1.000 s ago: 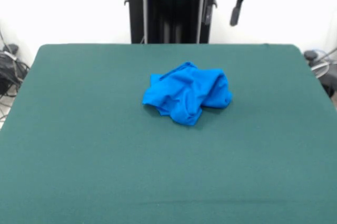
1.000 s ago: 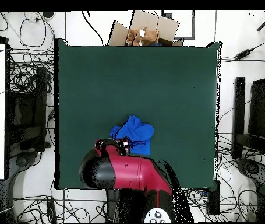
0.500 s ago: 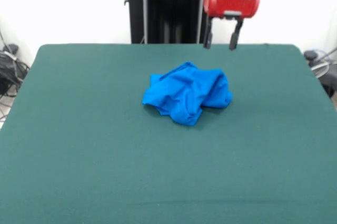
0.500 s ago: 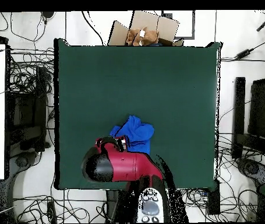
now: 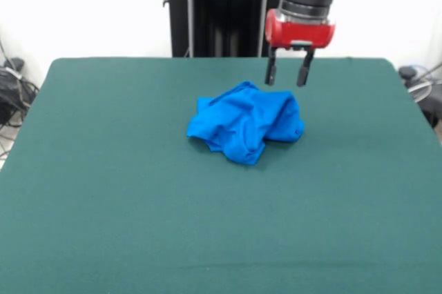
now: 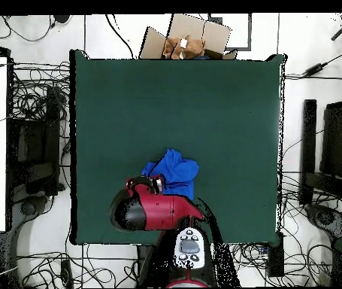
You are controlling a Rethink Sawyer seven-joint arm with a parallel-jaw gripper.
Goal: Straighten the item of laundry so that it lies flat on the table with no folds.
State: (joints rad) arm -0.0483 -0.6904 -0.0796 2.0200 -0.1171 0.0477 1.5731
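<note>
Near the table's middle, your crumpled blue T-shirt, soft rumpled heap, long axis along the table's width, gripper above it, fingers apart, empty.

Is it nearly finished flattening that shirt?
No. Nothing is flattened yet: the bright blue fabric T-shirt lies crumpled in a heap on the dark green felt table. The red-and-black gripper hangs open above its far edge, not touching. Grasping and spreading remain.

One camera is sitting low, looking across the green table. The other is looking straight down from high up. Both are showing the table and the blue shirt.
</note>
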